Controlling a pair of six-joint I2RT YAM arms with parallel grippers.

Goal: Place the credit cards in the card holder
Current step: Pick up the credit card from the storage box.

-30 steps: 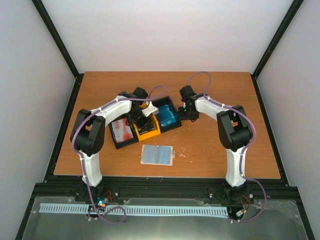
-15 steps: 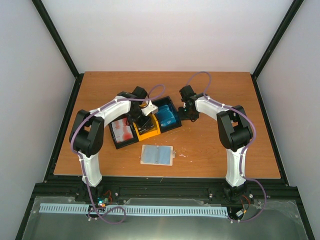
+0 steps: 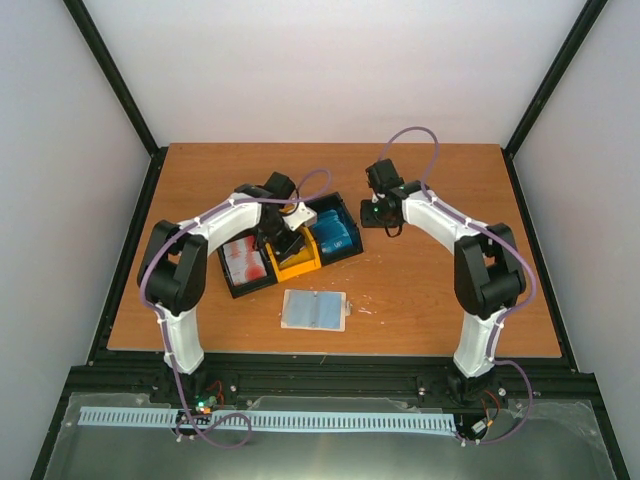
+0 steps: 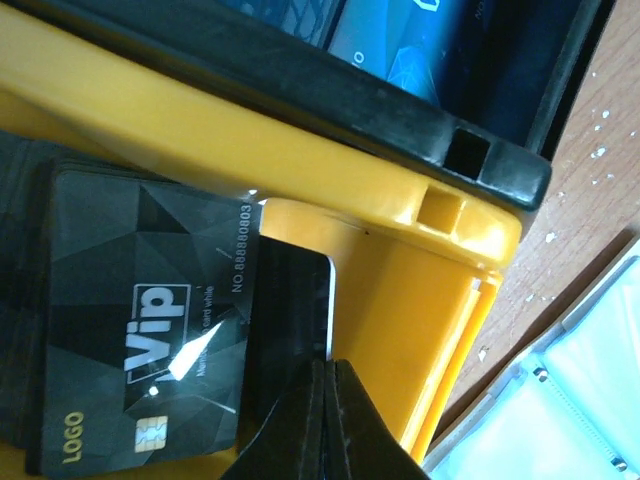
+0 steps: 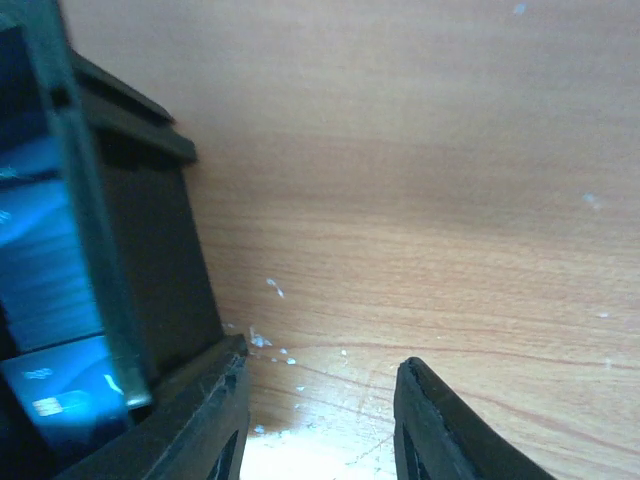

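Left gripper (image 4: 326,385) is clamping a black card (image 4: 290,300) by its edge in the yellow bin (image 4: 400,270), beginning a pickup; right gripper (image 5: 322,395), spread, is backing away toward two o'clock

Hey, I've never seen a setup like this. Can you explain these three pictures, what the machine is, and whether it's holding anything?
This is a robot: a left arm and a right arm bolted at the near edge of a table, each ending in a two-finger gripper. The wide picture looks down from above and behind them. The two close-ups come from a camera on each wrist. On the table sits a black-and-yellow tray with red-and-white cards, black cards and blue cards in separate compartments. An open card holder lies nearer the arms. The left gripper is shut and seems to pinch the edge of one black card. The right gripper is open and empty, beside the tray's blue end.
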